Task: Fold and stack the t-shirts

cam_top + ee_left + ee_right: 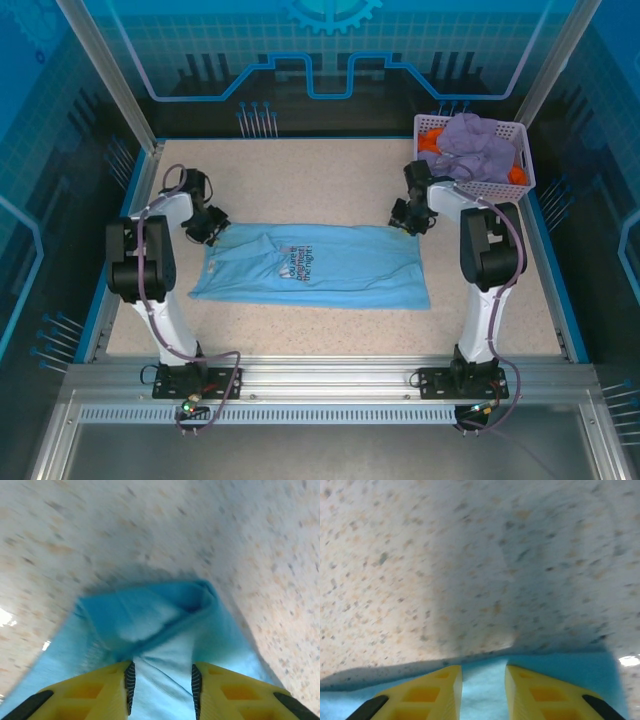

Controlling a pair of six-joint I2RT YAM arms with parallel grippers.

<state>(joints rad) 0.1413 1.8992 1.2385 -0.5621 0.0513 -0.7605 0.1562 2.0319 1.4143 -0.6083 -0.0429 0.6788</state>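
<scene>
Two arms were folded low over the table, elbows raised. The left gripper was part open at the blue t-shirt's far-left corner, the right gripper at its far-right corner; the shirt was spread flat mid-table.

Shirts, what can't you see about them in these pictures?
- Top view: some of the lettering on the blue t-shirt too small to read.
- Right wrist view: right gripper straddles its edge; contact cut off below, pinch unclear.
- Top view: orange shirts mostly buried under the purple shirt in the basket.

Three t-shirts, one basket, two arms
</scene>
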